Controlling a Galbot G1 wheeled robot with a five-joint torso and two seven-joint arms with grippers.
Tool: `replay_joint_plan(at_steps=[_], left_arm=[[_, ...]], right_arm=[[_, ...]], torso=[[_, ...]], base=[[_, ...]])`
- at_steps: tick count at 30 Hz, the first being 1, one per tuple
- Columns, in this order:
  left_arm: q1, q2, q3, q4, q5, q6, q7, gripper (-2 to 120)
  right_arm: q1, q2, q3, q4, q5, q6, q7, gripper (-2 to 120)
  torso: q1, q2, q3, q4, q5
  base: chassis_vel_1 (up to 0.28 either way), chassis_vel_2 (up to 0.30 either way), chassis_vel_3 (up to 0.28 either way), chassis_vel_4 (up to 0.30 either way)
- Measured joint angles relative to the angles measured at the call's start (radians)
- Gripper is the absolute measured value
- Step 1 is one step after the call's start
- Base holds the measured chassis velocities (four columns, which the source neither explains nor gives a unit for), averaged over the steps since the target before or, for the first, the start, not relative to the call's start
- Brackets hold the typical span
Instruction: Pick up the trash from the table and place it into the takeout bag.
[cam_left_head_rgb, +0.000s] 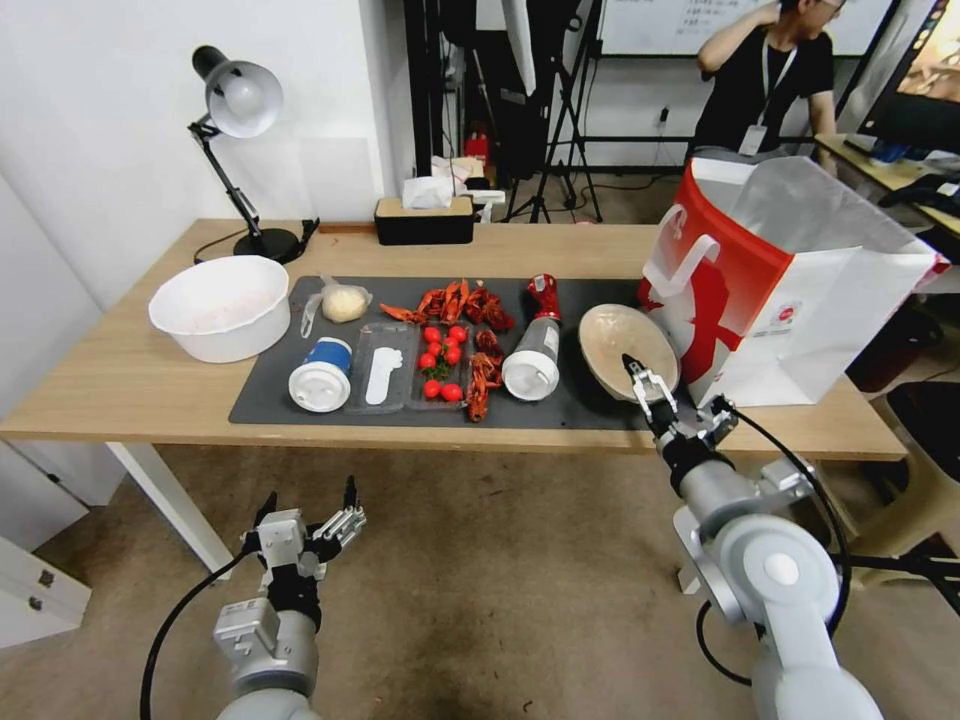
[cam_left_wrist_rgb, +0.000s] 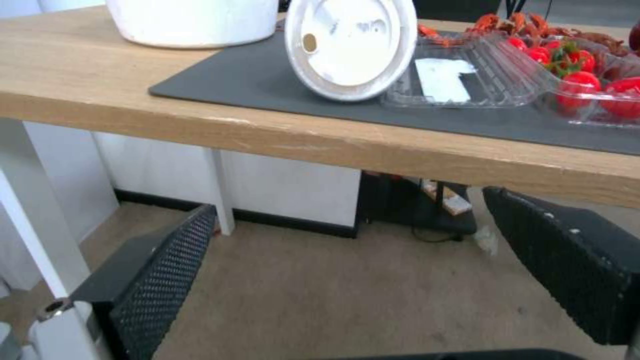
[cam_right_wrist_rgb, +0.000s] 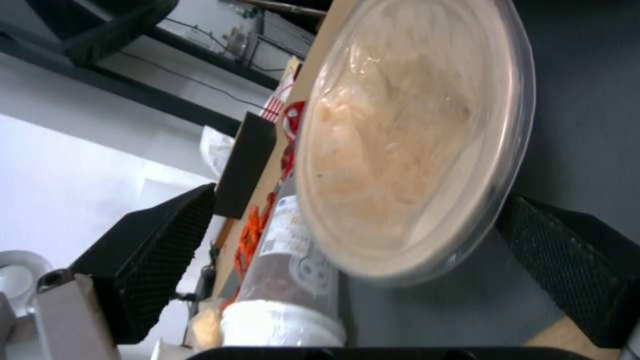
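worktop (cam_left_head_rgb: 130, 385): leftovers laid across its dark mat | takeout bag (cam_left_head_rgb: 790, 270): far right, mouth open to receive | bowl (cam_left_head_rgb: 627, 350): tilted beside bag, rim at right gripper's open fingers | left gripper (cam_left_head_rgb: 305, 520): fingers apart, idle below near edge

Long light-wood table (cam_left_head_rgb: 140, 385), white legs, dark grey mat (cam_left_head_rgb: 270, 400) across the middle.

Directly on the wood, relative to the right gripper (cam_left_head_rgb: 650, 392) at the near edge:
- takeout bag (cam_left_head_rgb: 790, 290), red and white, just beside the gripper on its right, open top.
- white basin (cam_left_head_rgb: 222, 305), far to the gripper's left, off the mat's end.
- black-based desk lamp (cam_left_head_rgb: 240, 130), beyond the basin at the far edge.
- black tissue box (cam_left_head_rgb: 424, 222), far edge, well beyond and left of the gripper.

Mat's near right corner lies under the gripper.
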Motion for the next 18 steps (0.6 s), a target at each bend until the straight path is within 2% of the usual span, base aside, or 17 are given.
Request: replay_joint_plan(at_steps=[8, 12, 13, 15, 18], left_arm=[[0.005, 0.0, -0.003, -0.003, 0.0, 0.002, -0.001, 100], [0.004, -0.001, 0.001, -0.002, 0.001, 0.006, -0.001, 100], [0.004, -0.001, 0.001, -0.002, 0.001, 0.008, -0.001, 100], [0.004, -0.001, 0.001, -0.002, 0.002, 0.009, -0.001, 100], [0.004, -0.001, -0.001, -0.002, 0.003, 0.009, 0.0, 100]], right_arm=[[0.04, -0.007, 0.004, -0.047, 0.037, -0.002, 0.076, 98], [0.041, -0.004, 0.006, -0.055, 0.044, 0.0, 0.088, 88], [0.04, -0.005, 0.008, -0.055, 0.046, 0.001, 0.091, 80], [0.039, -0.006, 0.009, -0.055, 0.047, 0.001, 0.092, 76], [0.037, -0.014, 0.015, -0.055, 0.055, 0.001, 0.093, 63]], torso=[[0.0, 0.0, 0.0, 0.0, 0.0], [0.0, 0.0, 0.0, -0.0001, 0.0], [0.0, 0.0, 0.0, -0.0001, -0.0001], [0.0, 0.0, 0.0, -0.0001, -0.0001], [0.0, 0.0, 0.0, -0.0001, -0.0001]], base=[[0.0, 0.0, 0.0, 0.0], [0.0, 0.0, 0.0, 0.0], [0.0, 0.0, 0.0, 0.0], [0.0, 0.0, 0.0, 0.0], [0.0, 0.0, 0.0, 0.0]])
